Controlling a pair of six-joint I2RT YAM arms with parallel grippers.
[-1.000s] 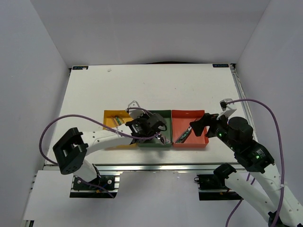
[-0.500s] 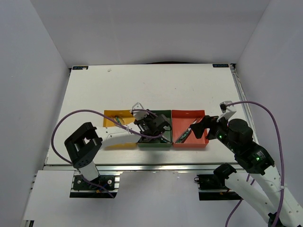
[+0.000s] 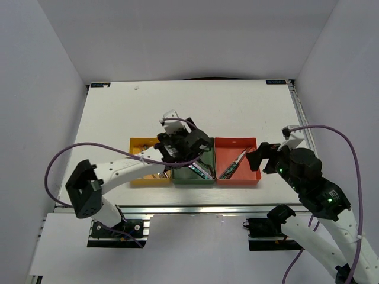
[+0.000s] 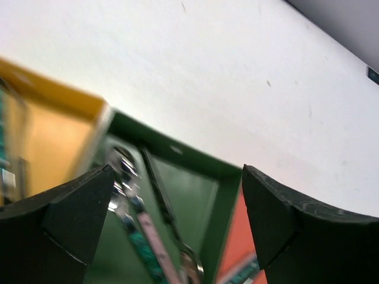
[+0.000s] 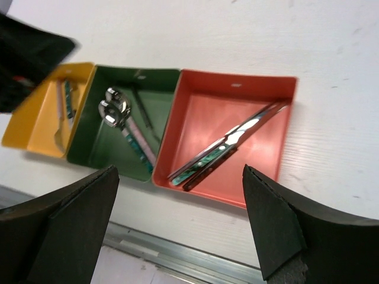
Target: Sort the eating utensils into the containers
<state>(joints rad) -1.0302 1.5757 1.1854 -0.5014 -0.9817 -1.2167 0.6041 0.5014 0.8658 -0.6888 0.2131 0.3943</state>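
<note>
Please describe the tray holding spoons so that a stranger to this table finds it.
On the white table, three square trays form a row near the front edge. The middle one is the green tray, between the yellow tray and the red tray; only it holds spoons.

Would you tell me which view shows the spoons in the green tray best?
The right wrist view: the spoons lie whole and clear. The left wrist view shows them blurred and cropped; the top view, tiny.

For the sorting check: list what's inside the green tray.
The green tray holds two spoons, bowls side by side, and a slim dark utensil, type unclear. In the top view the open left gripper hides its far part.
</note>
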